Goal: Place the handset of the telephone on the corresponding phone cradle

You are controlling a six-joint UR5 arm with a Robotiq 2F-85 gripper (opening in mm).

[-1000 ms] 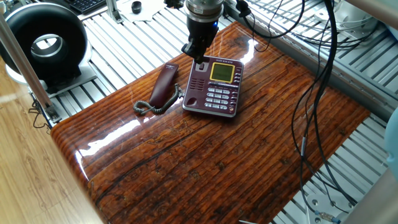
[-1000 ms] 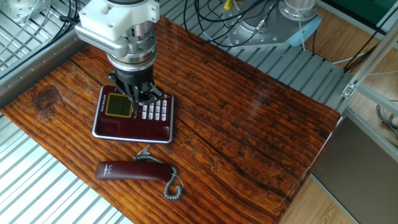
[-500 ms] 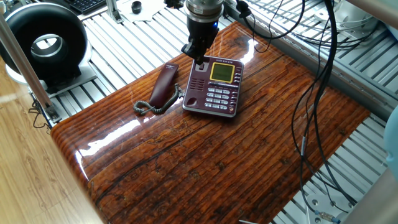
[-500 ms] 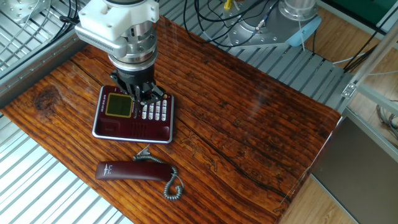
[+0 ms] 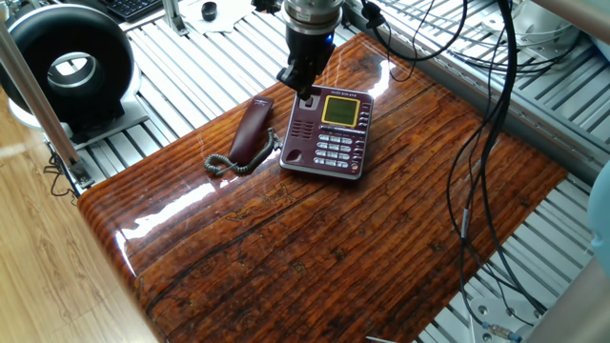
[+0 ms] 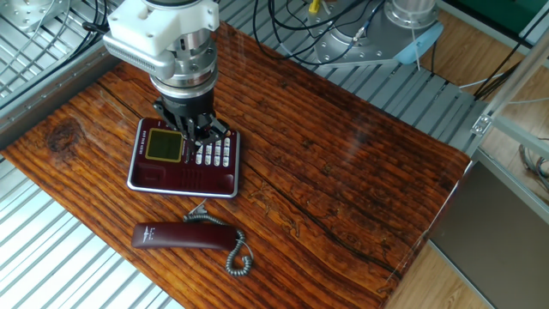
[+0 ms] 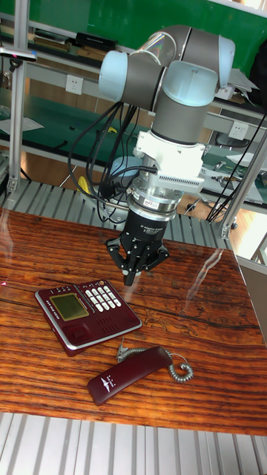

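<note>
The dark maroon telephone (image 5: 326, 135) (image 6: 183, 157) (image 7: 87, 312) lies flat on the wooden table, its yellow-green screen up. Its phone cradle (image 5: 297, 133) (image 6: 184, 178) (image 7: 100, 332) is bare. The handset (image 5: 250, 131) (image 6: 184, 235) (image 7: 126, 375) lies on the table beside the cradle side, a small gap away, its grey coiled cord (image 5: 229, 164) (image 6: 238, 256) curled at one end. My gripper (image 5: 305, 88) (image 6: 194, 130) (image 7: 133, 274) hangs above the telephone's screen end, pointing down. Its fingertips meet with nothing between them.
A black ring-shaped device (image 5: 71, 62) stands off the table's far left corner. Loose black cables (image 5: 486, 143) hang over the right side. The table sits on slatted aluminium rails (image 6: 51, 249); the arm's base (image 6: 403, 26) is behind it.
The gripper has edged very slightly sideways over the telephone, baring a bit more of the screen. Handset and telephone have not moved.
</note>
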